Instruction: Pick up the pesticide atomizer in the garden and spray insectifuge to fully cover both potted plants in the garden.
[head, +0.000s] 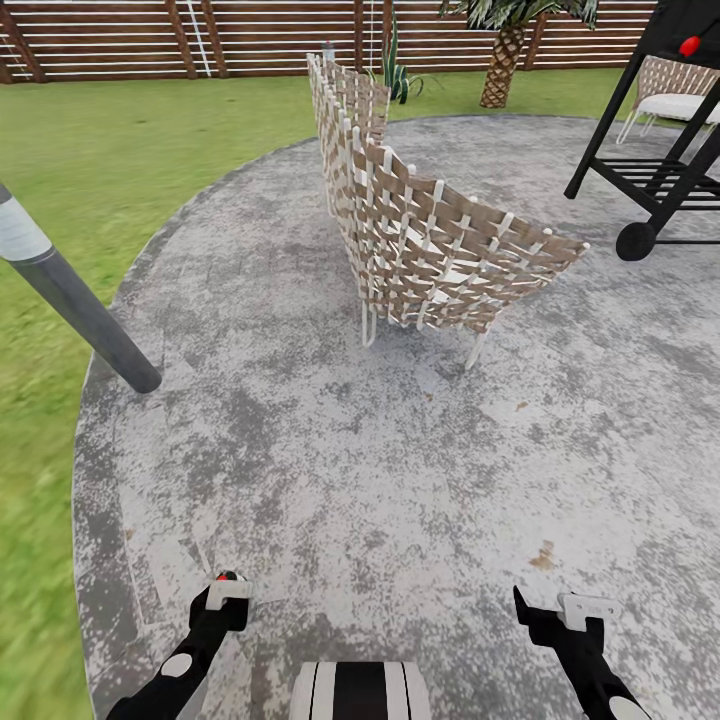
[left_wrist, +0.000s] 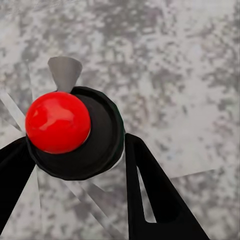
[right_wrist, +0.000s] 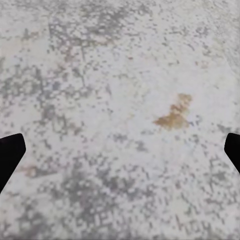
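I stand on a round grey stone patio (head: 300, 470) in the garden, with lawn (head: 120, 140) around it. My left gripper (head: 226, 600) is low at the view's bottom left. In the left wrist view its black fingers (left_wrist: 150, 190) press on both sides of a round dark green-black body with a red ball on top and a grey cone nozzle. I take this for the pesticide atomizer (left_wrist: 97, 150), seen end on, and its red top (head: 228, 577) peeks above the gripper. My right gripper (head: 550, 605) (right_wrist: 120, 152) is open over bare stone. The potted plants are out of view.
A row of woven tan-and-white chairs (head: 430, 240) stands ahead at the middle. A black wheeled grill frame (head: 650, 180) and another chair (head: 675, 95) are at the far right. A slanted grey pole (head: 80, 300) is at the left. A slat fence (head: 250, 40) and a palm (head: 503, 60) stand behind.
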